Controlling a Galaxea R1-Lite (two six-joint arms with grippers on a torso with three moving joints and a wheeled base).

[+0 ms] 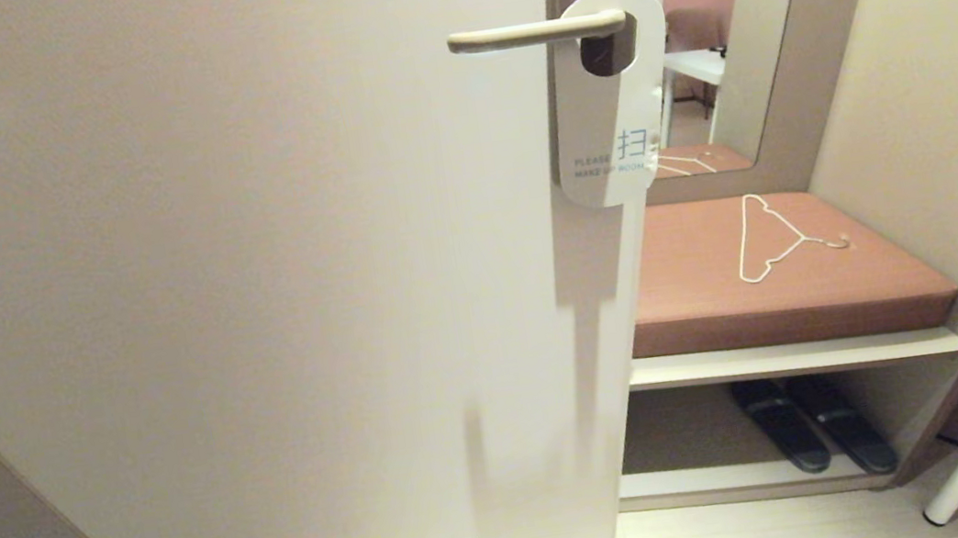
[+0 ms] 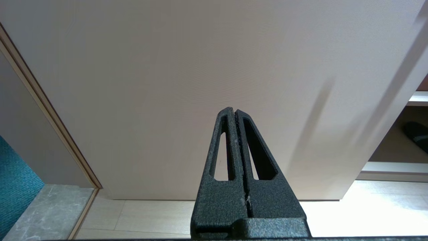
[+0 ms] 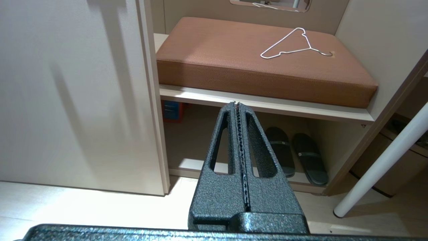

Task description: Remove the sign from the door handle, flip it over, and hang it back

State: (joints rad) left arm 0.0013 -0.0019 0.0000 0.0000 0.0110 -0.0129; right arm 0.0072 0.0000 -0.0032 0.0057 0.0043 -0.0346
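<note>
With the fingers of my left gripper (image 2: 235, 112) and right gripper (image 3: 236, 105) pressed together, empty and low, the sign (image 1: 605, 104) hangs white-side-out from the door handle (image 1: 536, 32) by its hole.

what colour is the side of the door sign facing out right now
White, with pale blue lettering reading PLEASE MAKE UP ROOM; the sign shows best in the head view.

Sign (image 1: 607, 118) on door handle (image 1: 536, 32)
</note>
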